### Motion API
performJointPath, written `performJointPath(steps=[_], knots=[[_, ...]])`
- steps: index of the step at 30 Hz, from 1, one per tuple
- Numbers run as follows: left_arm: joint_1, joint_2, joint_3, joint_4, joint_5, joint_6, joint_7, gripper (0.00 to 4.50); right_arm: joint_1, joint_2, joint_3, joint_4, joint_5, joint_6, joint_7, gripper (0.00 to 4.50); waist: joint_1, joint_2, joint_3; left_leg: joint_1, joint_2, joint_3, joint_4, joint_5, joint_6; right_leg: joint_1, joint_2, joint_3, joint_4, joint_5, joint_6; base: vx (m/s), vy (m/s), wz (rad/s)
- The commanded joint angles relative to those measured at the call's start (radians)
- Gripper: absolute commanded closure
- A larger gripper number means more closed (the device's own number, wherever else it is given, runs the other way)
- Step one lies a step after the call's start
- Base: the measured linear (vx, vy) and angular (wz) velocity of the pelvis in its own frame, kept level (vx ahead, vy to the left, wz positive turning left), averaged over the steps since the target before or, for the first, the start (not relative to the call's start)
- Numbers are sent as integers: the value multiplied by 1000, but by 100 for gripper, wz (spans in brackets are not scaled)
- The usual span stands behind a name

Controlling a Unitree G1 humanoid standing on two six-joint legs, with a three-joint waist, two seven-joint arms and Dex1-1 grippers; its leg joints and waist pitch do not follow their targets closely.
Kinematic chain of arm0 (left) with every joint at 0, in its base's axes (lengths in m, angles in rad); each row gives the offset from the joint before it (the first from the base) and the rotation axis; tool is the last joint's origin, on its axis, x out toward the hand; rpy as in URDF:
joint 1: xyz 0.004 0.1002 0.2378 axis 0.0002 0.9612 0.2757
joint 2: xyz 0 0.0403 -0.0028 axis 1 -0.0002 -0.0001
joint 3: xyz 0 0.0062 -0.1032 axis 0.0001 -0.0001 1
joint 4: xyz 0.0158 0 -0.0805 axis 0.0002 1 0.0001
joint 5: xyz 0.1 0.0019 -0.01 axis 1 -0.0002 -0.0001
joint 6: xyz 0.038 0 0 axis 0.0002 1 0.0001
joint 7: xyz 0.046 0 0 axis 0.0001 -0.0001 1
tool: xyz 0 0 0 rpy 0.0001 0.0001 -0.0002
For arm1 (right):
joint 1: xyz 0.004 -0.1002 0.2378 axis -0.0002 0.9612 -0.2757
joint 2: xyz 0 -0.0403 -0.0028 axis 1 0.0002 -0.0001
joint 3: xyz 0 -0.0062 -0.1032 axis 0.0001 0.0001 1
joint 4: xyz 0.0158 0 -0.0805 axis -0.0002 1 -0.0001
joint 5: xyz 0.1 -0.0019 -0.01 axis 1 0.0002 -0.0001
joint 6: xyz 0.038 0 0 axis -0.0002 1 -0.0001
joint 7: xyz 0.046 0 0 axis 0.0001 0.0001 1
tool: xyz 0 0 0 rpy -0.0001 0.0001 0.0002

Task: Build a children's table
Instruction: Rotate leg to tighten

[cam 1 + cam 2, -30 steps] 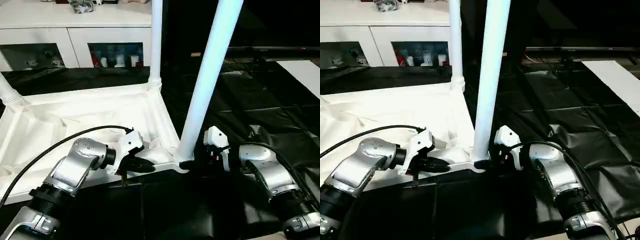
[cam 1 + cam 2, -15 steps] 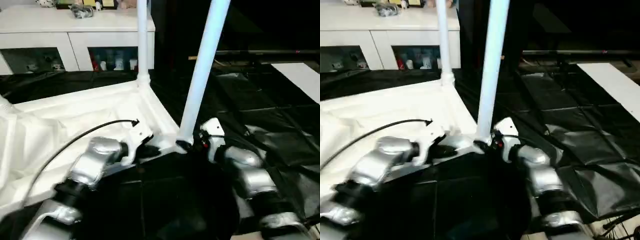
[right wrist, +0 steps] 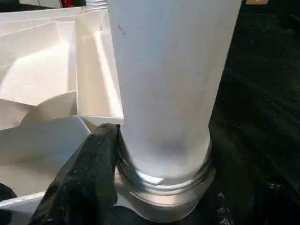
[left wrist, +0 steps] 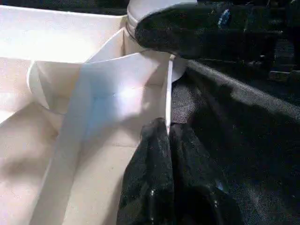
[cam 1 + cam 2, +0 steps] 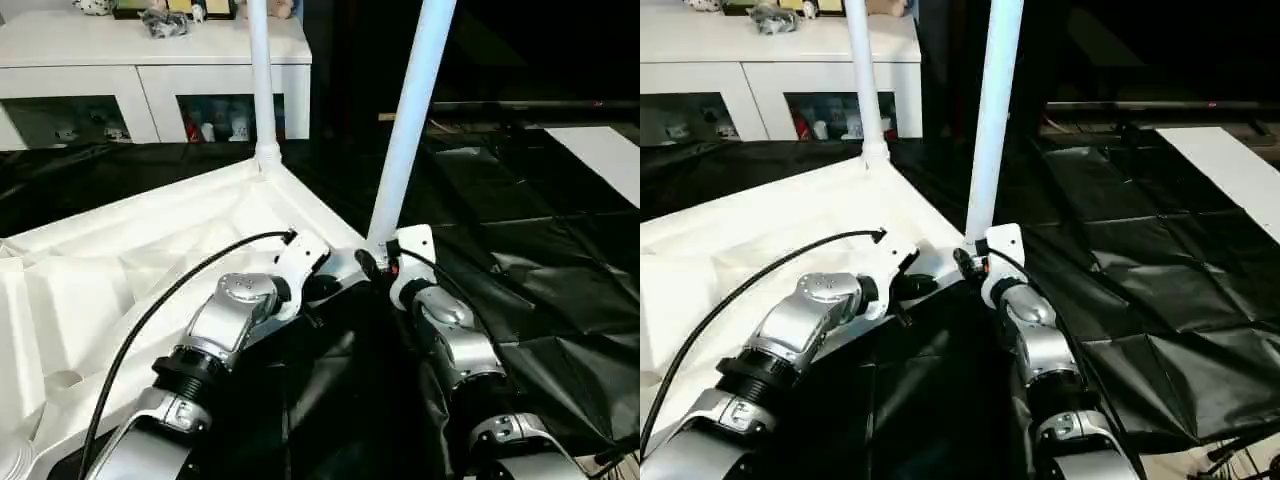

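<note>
Both forearms now reach further in toward the tabletop's near corner, and the tabletop sits turned in view compared with a second ago.

Upside down on the black sheet, the tabletop [image 5: 150,250] has one leg [image 5: 410,120] rising nearly upright from the near corner socket, its long axis a little tilted, and another leg [image 5: 259,80] at the far corner. The right gripper [image 3: 154,164] is the farther one, fingers spread around this leg's base just above the socket. The left gripper [image 4: 169,154], fingers pressed together, pinches the thin rim wall just beside that corner, steadying it.
</note>
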Motion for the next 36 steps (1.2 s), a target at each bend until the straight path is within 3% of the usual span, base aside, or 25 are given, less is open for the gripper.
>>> performJointPath(steps=[1, 6, 7, 9, 11, 12, 14, 16, 18, 20, 25, 29, 32, 36], knots=[[3, -14, -26, 53, 1, 5, -7, 450, 2, 54, 67, -10, 22, 0, 122, 108, -5, -2, -28, 2, 42, -17, -88, -286, -6, 16, -62, 48, -96, -285, -135, 0, 0, 0], [34, 41, -49, -1, -9, 2, -109, 450, -4, -43, 72, -42, 20, -1, 241, 68, -4, 2, -30, 1, 42, -15, -87, -268, -2, 19, -61, 48, -93, -243, -146, 0, 0, 0], [44, 60, -57, -18, -12, -5, -140, 450, -1, -81, 82, -58, 20, 0, 297, 68, -5, -3, -32, -6, 42, -15, -84, -239, 11, 26, -60, 48, -88, -204, -151, 0, 0, 0], [58, 87, -67, -38, -17, -18, -185, 450, 4, -140, 103, -77, 9, -10, 366, 68, -4, 0, -40, -8, 42, -14, -74, -157, 34, 30, -56, 45, -74, -81, -171, 0, 0, 0], [73, 118, -69, -55, -21, -35, -225, 450, 13, -225, 135, -87, -23, -36, 451, 68, -2, -1, -45, -12, 36, -9, -58, -39, 76, 35, -52, 43, -54, 112, -219, 0, 0, 0], [79, 132, -70, -60, -21, -54, -241, 450, 19, -259, 147, -94, -31, -51, 494, 68, -1, -1, -49, -14, 35, -8, -54, -15, 88, 37, -51, 42, -49, 155, -227, 0, 0, 0], [91, 163, -67, -83, -37, -60, -293, 450, 43, -323, 157, -142, -8, -49, 621, 68, 2, -3, -51, -15, 31, -4, -43, 28, 144, 36, -47, 41, -39, 275, -261, 0, 0, 0], [99, 183, -71, -103, -48, -60, -328, 450, 57, -351, 163, -172, 8, -45, 685, 68, 5, -5, -48, -15, 34, -5, -44, 8, 166, 37, -50, 40, -41, 260, -266, 0, 0, 0], [128, 244, -87, -185, -91, -55, -447, 450, 84, -416, 187, -232, 45, -31, 816, 68, 3, -4, -47, -14, 39, -6, -46, -13, 166, 37, -51, 37, -43, 205, -274, 0, 0, 0], [140, 268, -90, -225, -114, -44, -496, 450, 92, -440, 202, -250, 60, -18, 867, 68, 4, 0, -42, -10, 48, -6, -52, -68, 149, 33, -50, 36, -49, 106, -278, 0, 0, 0], [151, 307, -96, -267, -135, -29, -547, 450, 91, -452, 223, -250, 56, -31, 908, 68, 2, 1, -36, -5, 49, -5, -60, -136, 100, 26, -53, 40, -58, -21, -277, 0, 0, 0], [154, 320, -97, -280, -145, -19, -561, 450, 91, -446, 216, -276, 74, -15, 928, 68, 2, -1, -39, -7, 47, -6, -58, -110, 90, 28, -52, 41, -51, 28, -279, 0, 0, 0], [159, 326, -98, -295, -146, -9, -568, 450, 93, -449, 221, -294, 90, -2, 953, 68, 2, -3, -42, -7, 44, -5, -51, -61, 112, 31, -52, 42, -44, 109, -289, 0, 0, 0], [160, 326, -101, -300, -149, -3, -570, 450, 101, -448, 224, -313, 107, 11, 982, 68, 6, -3, -43, -7, 43, -4, -47, -43, 128, 31, -51, 40, -42, 134, -299, 0, 0, 0]])
